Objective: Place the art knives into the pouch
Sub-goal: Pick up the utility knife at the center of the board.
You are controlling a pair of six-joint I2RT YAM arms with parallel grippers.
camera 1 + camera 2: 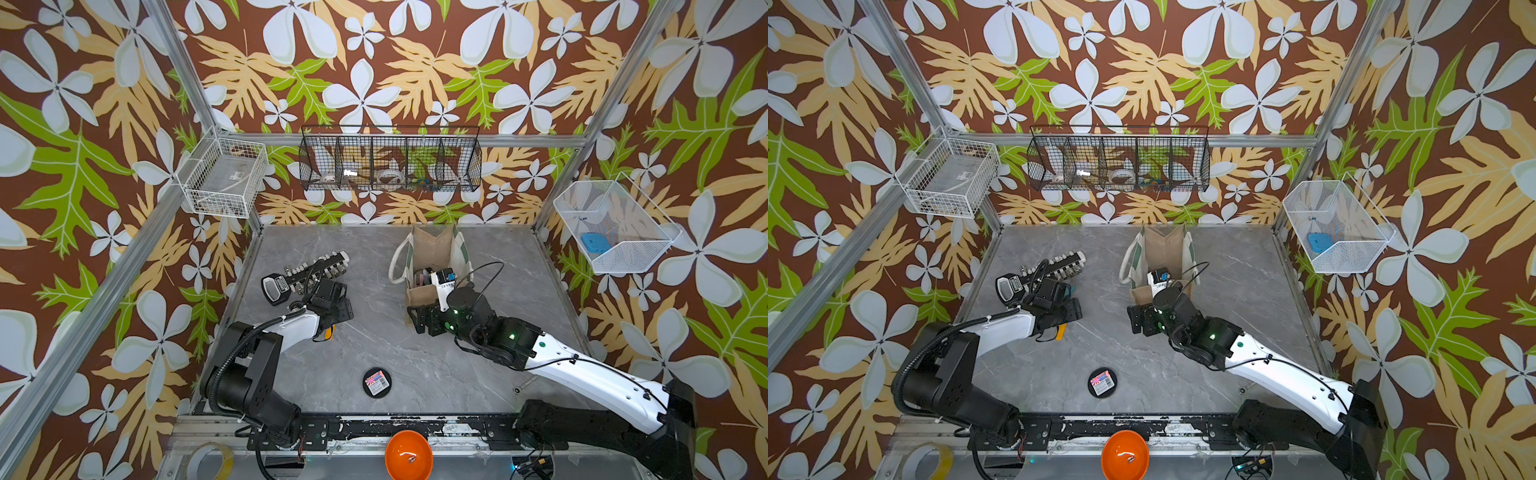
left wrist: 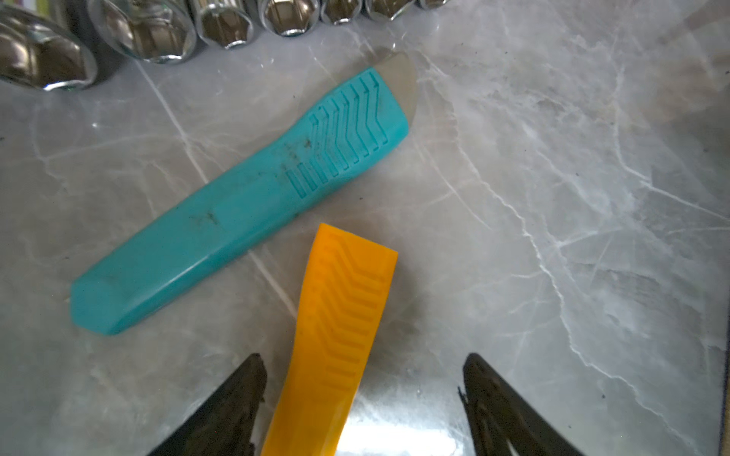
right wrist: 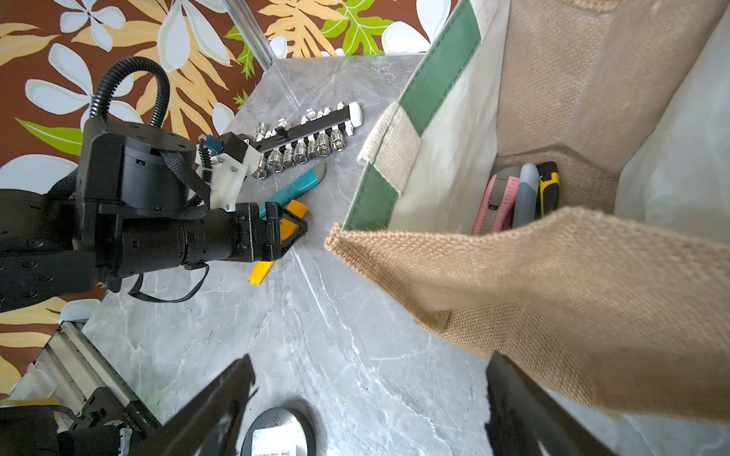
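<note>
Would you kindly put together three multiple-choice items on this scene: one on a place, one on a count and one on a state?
1. Where does the teal knife lie? A in the orange bowl; B in a wire basket; C on the table between the socket rail and the yellow knife.
2. How many knives lie at the left tool? A one; B two; C four.
3. The left tool is: A open; B shut on the teal knife; C shut, empty.
C, marble under it, rail and yellow knife flanking it; B, only teal and yellow; A, its jaws stand apart either side of the yellow knife.
</note>
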